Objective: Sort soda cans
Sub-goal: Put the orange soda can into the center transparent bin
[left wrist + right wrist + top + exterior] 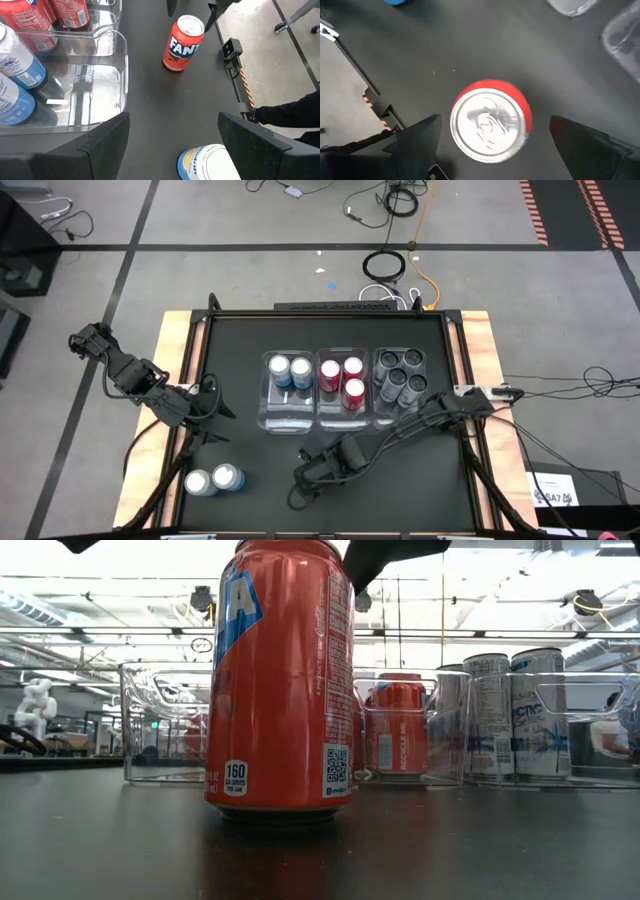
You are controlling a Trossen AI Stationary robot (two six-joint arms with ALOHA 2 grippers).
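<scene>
A red soda can (pixel 280 680) stands upright on the black table near its near edge. My right gripper (pixel 495 119) hovers open above it, one finger on each side of its silvery top (pixel 487 125), touching nothing; the gripper hides the can in the high view. In the left wrist view the same red can (pixel 182 42) shows below those fingers. My left gripper (pixel 172 135) is open at the table's left side, near two loose light blue cans (pixel 212 479); one of them (pixel 207 162) stands just ahead of it.
Three clear bins stand in a row at the table's middle. The left bin (pixel 285 415) holds two light blue cans, the middle bin (pixel 338 412) three red cans, and the right bin (pixel 382 415) several silvery-white cans. The tabletop near the bins' front holds the red can.
</scene>
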